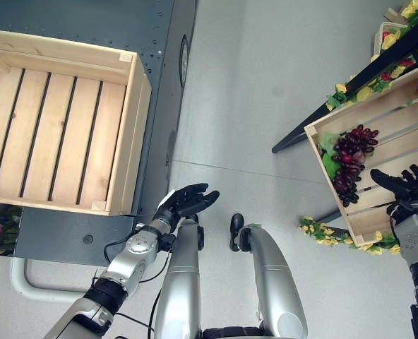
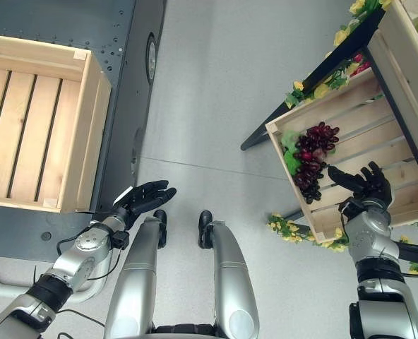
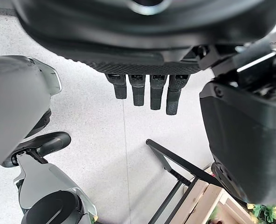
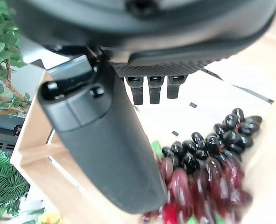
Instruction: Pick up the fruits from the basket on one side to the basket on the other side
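On the dark platform (image 1: 68, 233) at the robot's left, a big wooden crate (image 1: 61, 134) w/ slatted bottom is seen, nothing in it. Opposite, at right, a tilted wooden crate (image 2: 378, 134) is held on a black stand (image 1: 350, 92) trimmed w/ yellow flowers (image 1: 336, 239). A bunch of dark grapes (image 2: 311, 162) lies near that crate's left wall. Right robot hand (image 2: 368, 185) is spread wide just beside the grapes, holding nothing. Left robot hand (image 1: 188, 201) is held open over the floor, empty.
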